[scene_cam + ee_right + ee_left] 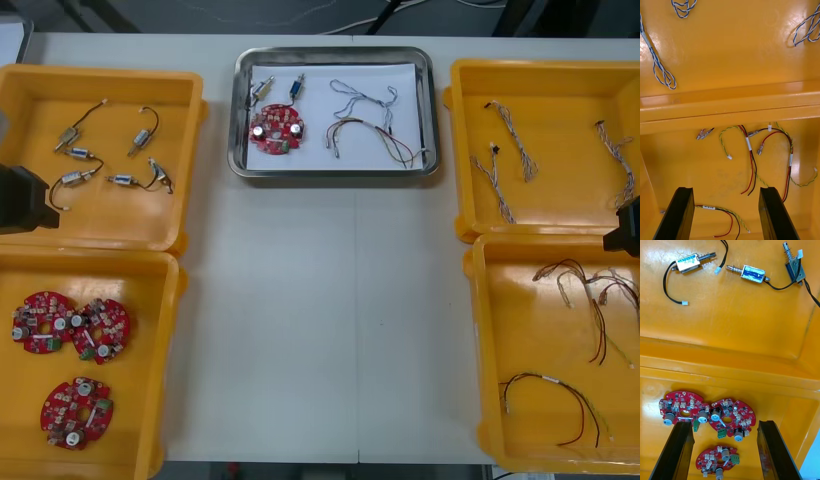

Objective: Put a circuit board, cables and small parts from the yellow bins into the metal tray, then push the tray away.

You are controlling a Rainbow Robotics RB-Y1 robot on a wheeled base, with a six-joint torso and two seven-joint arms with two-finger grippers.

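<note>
Metal tray point(240, 112) loaded, far middle of the bench point(320, 320).
It holds a circuit board point(276, 130), two small metal parts point(297, 88) and cables point(368, 125). Left pincer point(725, 425), wide open and empty, hangs over red boards point(739, 414) in a yellow bin point(790, 408); right pincer point(727, 189), equally open and empty, over red and yellow cables point(748, 143).

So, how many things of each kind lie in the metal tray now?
Round red circuit board: 1
Small metal parts: 2
Twisted blue and white cable: 1
Red and yellow cable: 1
Total in the metal tray: 5
</note>
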